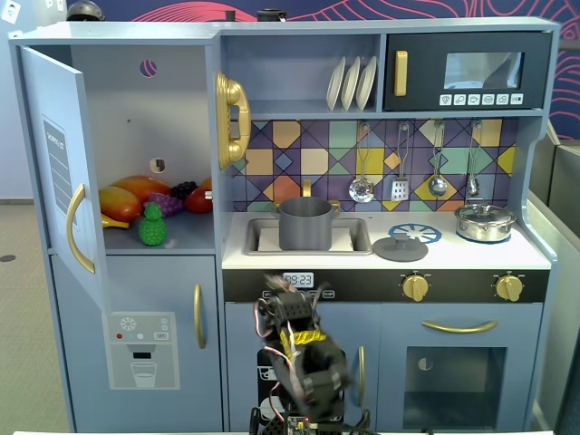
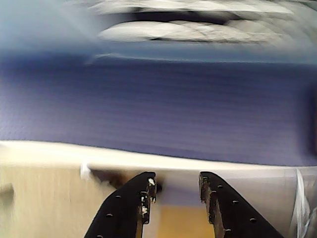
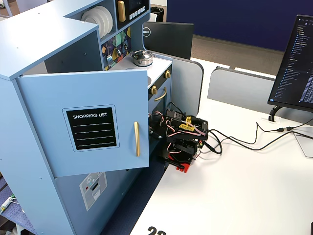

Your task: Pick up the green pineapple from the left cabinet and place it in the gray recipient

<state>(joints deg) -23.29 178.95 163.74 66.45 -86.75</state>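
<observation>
The green pineapple [image 1: 152, 227] stands at the front of the shelf in the left cabinet [image 1: 136, 118], whose door [image 1: 54, 172] is swung open; the door also shows in a fixed view [image 3: 88, 127]. The gray recipient [image 1: 305, 224] sits in the sink at the counter's middle. My arm [image 1: 304, 349] is folded low in front of the kitchen, far below both, and also shows in a fixed view [image 3: 183, 137]. In the wrist view my gripper [image 2: 176, 179] is open and empty, its jaws apart over a blurred floor and wall.
A mango [image 1: 122, 201], purple grapes [image 1: 168, 201] and a red fruit [image 1: 198, 199] lie behind the pineapple. A flat gray lid [image 1: 400, 247] and a silver lidded pot [image 1: 485, 220] sit on the counter. A monitor [image 3: 296, 63] and cables [image 3: 244, 139] are on the white table.
</observation>
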